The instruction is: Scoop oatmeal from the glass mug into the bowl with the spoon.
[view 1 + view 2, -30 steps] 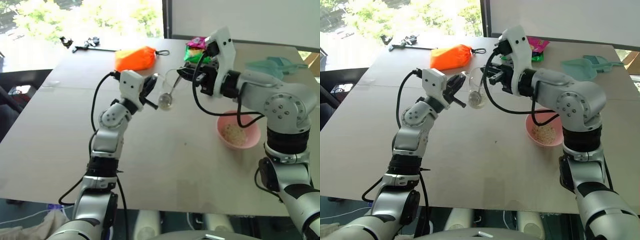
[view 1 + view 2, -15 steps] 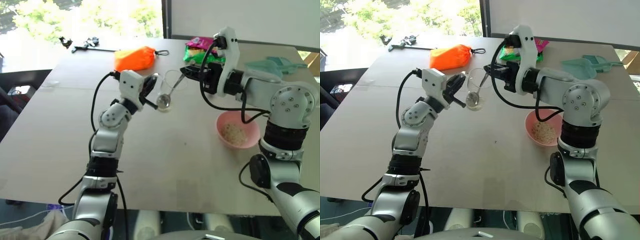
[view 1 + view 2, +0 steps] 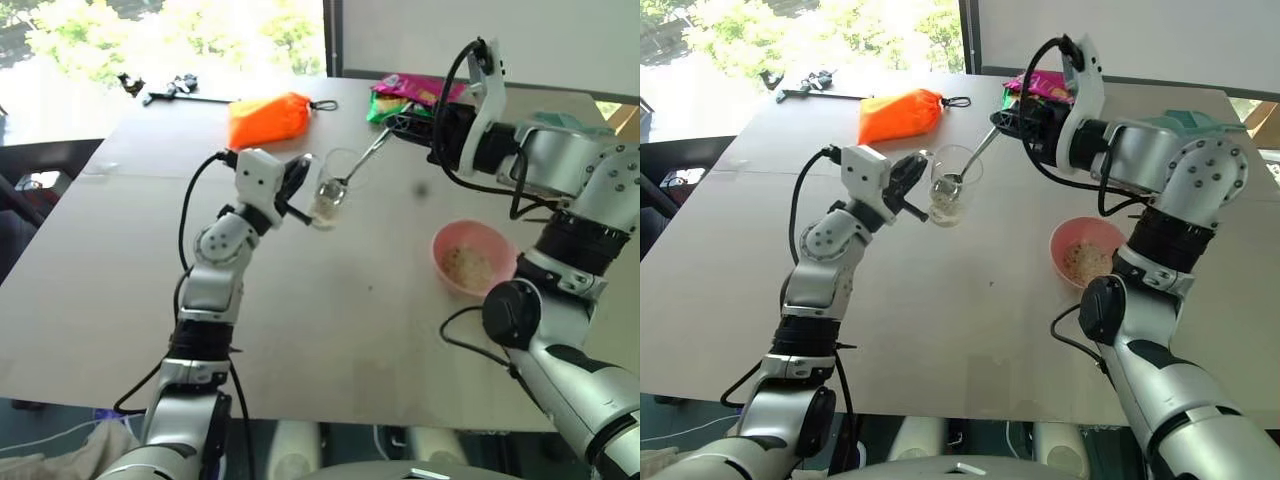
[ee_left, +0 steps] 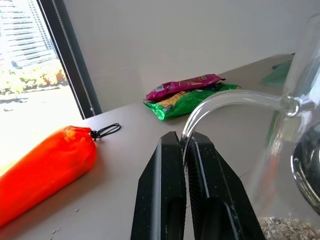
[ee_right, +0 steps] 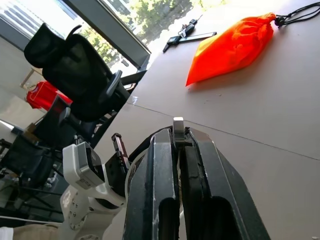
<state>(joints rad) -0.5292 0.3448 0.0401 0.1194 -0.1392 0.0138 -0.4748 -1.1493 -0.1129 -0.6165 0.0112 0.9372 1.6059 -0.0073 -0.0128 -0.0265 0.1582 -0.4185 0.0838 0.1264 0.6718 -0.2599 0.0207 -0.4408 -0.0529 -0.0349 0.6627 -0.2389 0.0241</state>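
Glass mug: clear glass mug (image 3: 951, 184) is held up above the table (image 3: 940, 330), tilted a little, with the left gripper (image 4: 183, 145) pinched closed on its curved handle.
Oatmeal in mug: pale oatmeal (image 4: 287, 229) lies at the bottom of the glass.
Spoon: silver spoon (image 3: 360, 164) slants down into the mug, its small bowl inside the glass near the oats; its handle end sits clamped between the closed fingers of the right gripper (image 5: 178, 137).
Bowl: pink bowl (image 3: 474, 258) rests on the table under the right arm, well apart from the mug, with a heap of oats inside.
Other things: orange pouch (image 3: 270, 116), a pink and green snack packet (image 4: 187, 93) and a teal scoop (image 3: 1185, 122) lie at the far side.
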